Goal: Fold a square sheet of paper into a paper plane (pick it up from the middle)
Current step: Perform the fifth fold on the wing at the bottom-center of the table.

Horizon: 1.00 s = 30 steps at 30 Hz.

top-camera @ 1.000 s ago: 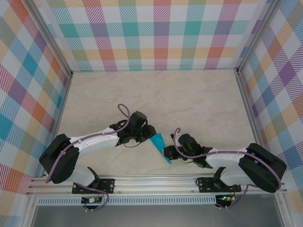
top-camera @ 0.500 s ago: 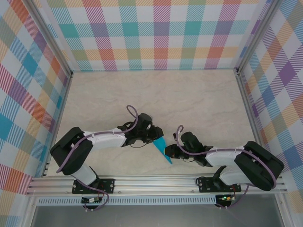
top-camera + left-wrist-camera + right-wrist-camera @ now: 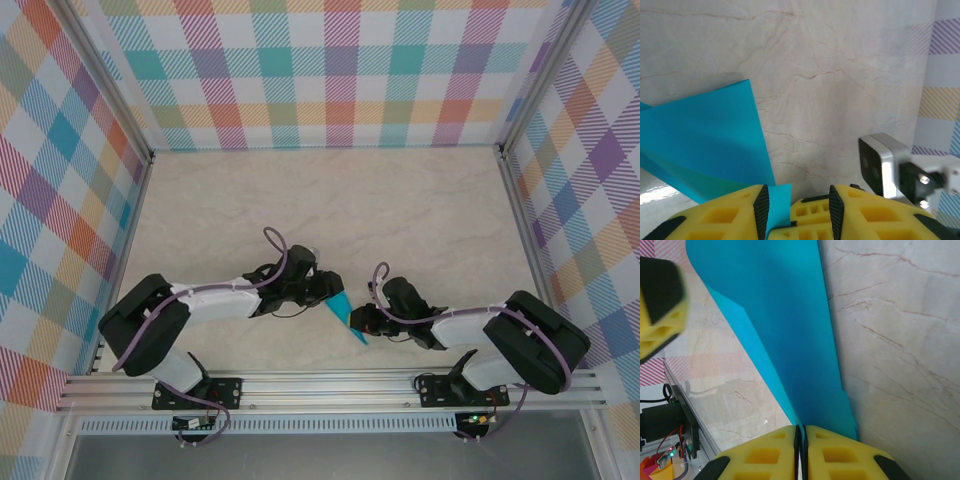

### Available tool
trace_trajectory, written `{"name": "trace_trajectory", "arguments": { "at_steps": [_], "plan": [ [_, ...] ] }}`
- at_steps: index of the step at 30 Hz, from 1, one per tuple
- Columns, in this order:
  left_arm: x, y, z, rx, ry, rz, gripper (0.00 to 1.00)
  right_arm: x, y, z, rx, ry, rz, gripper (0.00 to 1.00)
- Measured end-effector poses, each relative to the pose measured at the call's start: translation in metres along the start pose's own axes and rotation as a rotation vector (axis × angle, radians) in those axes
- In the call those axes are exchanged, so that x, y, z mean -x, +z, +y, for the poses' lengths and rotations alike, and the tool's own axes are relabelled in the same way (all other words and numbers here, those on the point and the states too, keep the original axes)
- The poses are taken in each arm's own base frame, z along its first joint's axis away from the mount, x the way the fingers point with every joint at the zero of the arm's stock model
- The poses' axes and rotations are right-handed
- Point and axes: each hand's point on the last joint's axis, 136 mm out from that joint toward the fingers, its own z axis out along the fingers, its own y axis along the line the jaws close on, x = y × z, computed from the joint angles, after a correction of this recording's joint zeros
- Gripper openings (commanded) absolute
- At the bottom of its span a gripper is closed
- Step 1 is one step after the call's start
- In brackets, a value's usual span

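Your left tool has slid rightward and slackened, jaws apart around an edge of the paper plane. The right tool clenches it near the worktop front. Creasing seems underway; re-pinch squarely next.

This is a robotics lab cell: a marble-look bench is boxed in on three sides by walls of bright plaid print, held in bare aluminium posts. A white left arm and right arm are bolted to a slotted metal rail along the near edge. Purple cables loop over the arms, and a small board with a green light hangs below the rail.
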Motion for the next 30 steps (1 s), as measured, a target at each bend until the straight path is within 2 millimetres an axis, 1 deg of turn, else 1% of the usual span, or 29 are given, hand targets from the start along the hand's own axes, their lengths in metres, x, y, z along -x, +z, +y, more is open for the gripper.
{"name": "trace_trajectory", "arguments": {
  "at_steps": [4,8,12,18,22,30],
  "plan": [
    [0.002,-0.012,-0.007,-0.036,0.024,-0.032,0.38,0.006,-0.004,0.004,0.021,0.02,-0.013,0.14],
    [0.0,-0.012,-0.003,-0.039,0.029,-0.032,0.37,0.009,-0.006,0.004,0.031,0.044,-0.016,0.14],
    [0.0,-0.003,-0.002,-0.045,0.034,-0.029,0.37,0.011,-0.008,0.003,0.036,0.07,-0.017,0.14],
    [-0.003,0.017,0.008,-0.018,0.028,-0.004,0.36,0.014,-0.008,0.0,0.036,0.102,-0.017,0.15],
    [-0.002,0.023,0.011,-0.012,0.026,-0.002,0.35,0.012,-0.007,-0.002,0.032,0.108,-0.008,0.16],
    [0.001,0.027,0.014,0.001,0.025,-0.017,0.34,0.011,-0.009,-0.004,0.003,0.099,0.008,0.28]
  ]
}}
